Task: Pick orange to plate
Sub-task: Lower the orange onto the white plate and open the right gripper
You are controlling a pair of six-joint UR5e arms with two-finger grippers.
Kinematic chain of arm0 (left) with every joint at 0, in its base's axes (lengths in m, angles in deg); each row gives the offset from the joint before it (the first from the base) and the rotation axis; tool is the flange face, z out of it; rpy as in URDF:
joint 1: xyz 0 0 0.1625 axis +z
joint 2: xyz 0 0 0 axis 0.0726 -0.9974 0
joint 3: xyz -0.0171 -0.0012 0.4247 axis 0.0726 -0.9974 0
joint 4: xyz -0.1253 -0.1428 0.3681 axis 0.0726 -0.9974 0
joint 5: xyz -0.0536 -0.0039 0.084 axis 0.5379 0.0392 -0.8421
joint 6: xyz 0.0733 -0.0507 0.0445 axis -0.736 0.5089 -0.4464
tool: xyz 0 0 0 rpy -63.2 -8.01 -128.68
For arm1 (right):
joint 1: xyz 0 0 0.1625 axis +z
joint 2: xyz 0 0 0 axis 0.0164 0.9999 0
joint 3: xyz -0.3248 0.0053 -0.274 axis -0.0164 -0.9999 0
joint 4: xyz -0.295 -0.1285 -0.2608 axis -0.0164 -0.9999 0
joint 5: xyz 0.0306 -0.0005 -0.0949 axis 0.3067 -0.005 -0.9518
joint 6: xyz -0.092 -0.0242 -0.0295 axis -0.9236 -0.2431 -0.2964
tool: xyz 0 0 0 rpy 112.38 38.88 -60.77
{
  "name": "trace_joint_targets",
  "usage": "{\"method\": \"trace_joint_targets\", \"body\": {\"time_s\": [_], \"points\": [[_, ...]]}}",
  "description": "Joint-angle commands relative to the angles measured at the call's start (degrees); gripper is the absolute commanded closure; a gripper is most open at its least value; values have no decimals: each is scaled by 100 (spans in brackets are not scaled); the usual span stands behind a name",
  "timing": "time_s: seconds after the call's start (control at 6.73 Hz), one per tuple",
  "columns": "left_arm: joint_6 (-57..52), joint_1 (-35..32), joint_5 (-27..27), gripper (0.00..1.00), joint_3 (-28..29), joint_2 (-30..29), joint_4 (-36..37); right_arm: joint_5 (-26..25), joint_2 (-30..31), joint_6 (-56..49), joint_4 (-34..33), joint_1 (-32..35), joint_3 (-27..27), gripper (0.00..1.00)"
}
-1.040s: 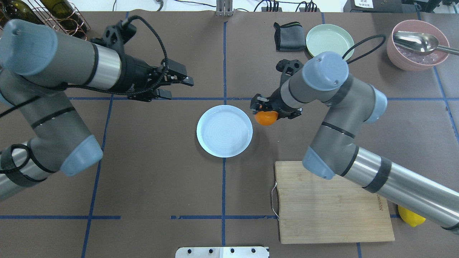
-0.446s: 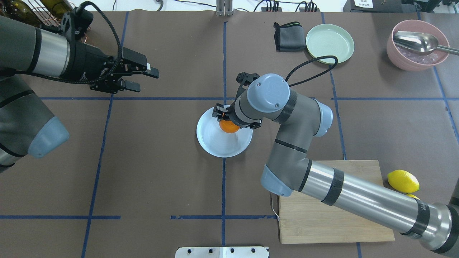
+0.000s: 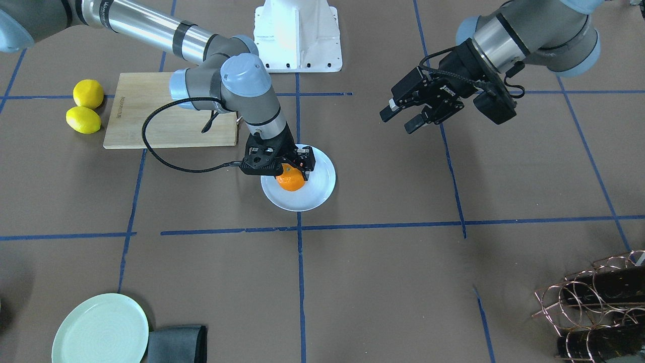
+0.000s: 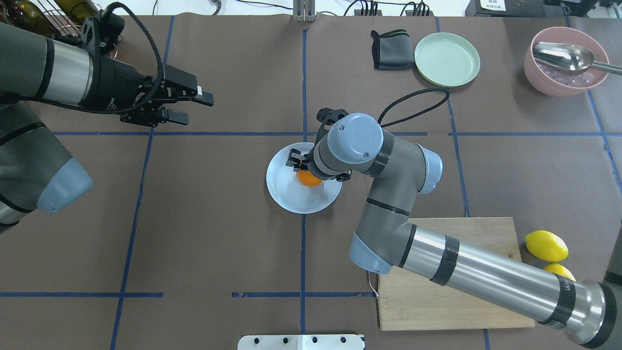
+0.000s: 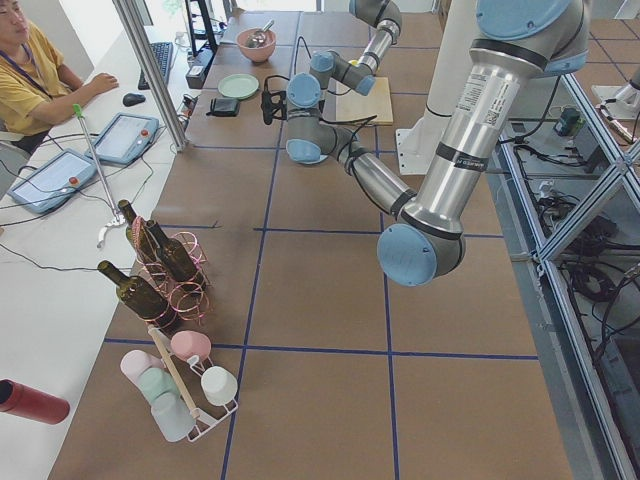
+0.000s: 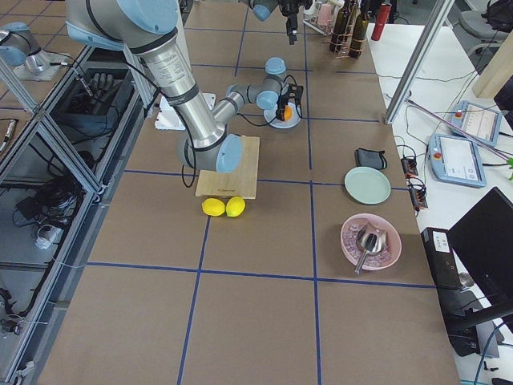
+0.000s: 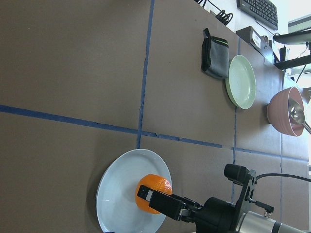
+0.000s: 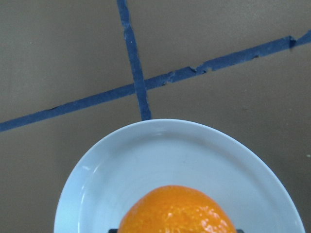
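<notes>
Orange over plate — overhead half-hidden, front clear.

Orange at bottom centre, lower part cut off by frame edge, pitted glossy skin. Lies over plate, near middle; contact with plate not visible. Plate pale blue-white with shallow rim, on brown table. Blue tape lines cross just beyond plate; one strip runs down to its rim.
</notes>
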Motion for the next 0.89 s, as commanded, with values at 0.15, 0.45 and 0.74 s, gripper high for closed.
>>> {"method": "trace_joint_targets", "body": {"time_s": [0.15,0.45,0.74], "points": [[0,12,0,17,22,0,-2,-34,-73,2,7,-8,-66,54],[0,21,0,17,39,0,-10,-43,-99,-6,7,-8,-119,48],[0,21,-9,17,39,0,-11,-34,-160,-33,-2,1,-128,0]]}}
